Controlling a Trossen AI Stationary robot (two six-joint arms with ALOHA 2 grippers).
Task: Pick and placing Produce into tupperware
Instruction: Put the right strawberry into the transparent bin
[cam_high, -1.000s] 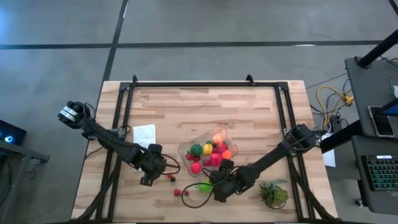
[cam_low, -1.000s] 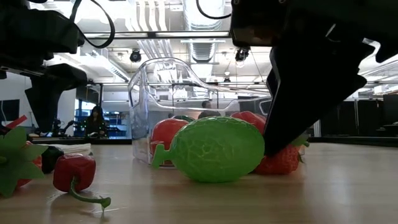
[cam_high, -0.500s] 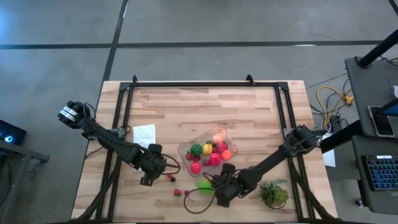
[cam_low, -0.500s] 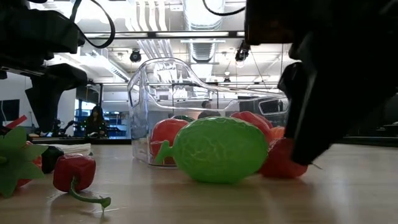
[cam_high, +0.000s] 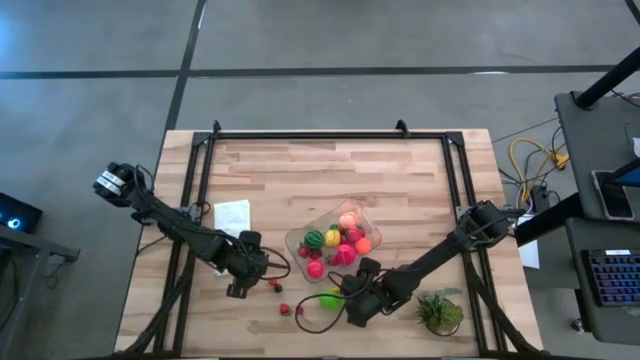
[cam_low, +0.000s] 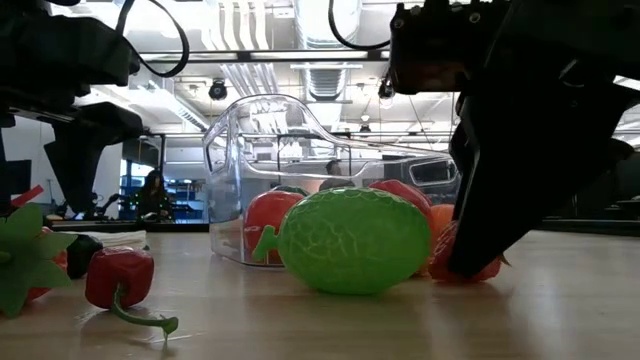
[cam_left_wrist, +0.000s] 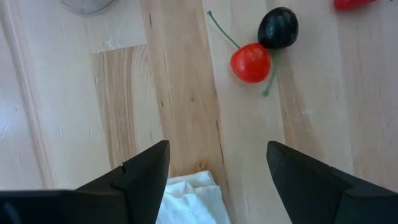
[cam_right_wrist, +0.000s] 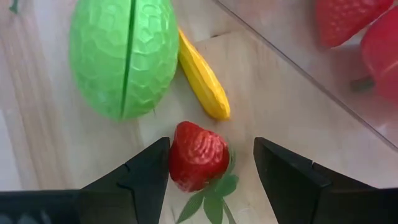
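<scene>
The clear tupperware (cam_high: 333, 240) stands mid-table and holds several toy fruits, among them a striped melon and red and orange pieces. Near its front lie a lime-green fruit (cam_right_wrist: 124, 56), a yellow piece (cam_right_wrist: 204, 84) and a red strawberry (cam_right_wrist: 198, 163). My right gripper (cam_right_wrist: 211, 149) is open and low over the table, with the strawberry between its fingers; the low view shows it (cam_low: 480, 240) beside the green fruit (cam_low: 350, 240). My left gripper (cam_left_wrist: 217, 162) is open above bare wood, short of a red cherry (cam_left_wrist: 250, 62) and a dark one (cam_left_wrist: 278, 28). My right gripper has the inner side of one finger (cam_right_wrist: 149, 177) against the strawberry's side (cam_right_wrist: 176, 163); the other finger (cam_right_wrist: 280, 174) stands apart from it. The fingers come from above, slanting. The strawberry lies on the table with its leafy end toward the wrist.
A spiky green plant tuft (cam_high: 440, 312) sits near the right front corner. A white folded cloth (cam_high: 232, 215) lies left of the tupperware. Small red berries (cam_high: 285, 308) and a red pepper (cam_low: 118, 278) lie between the two grippers. Black frame rails run along the table's sides.
My right gripper has shifted a little toward the table's right edge and back, tipping as it went, and now stands about the strawberry. The strawberry has turned slightly where it lies. The left arm has kept still.
</scene>
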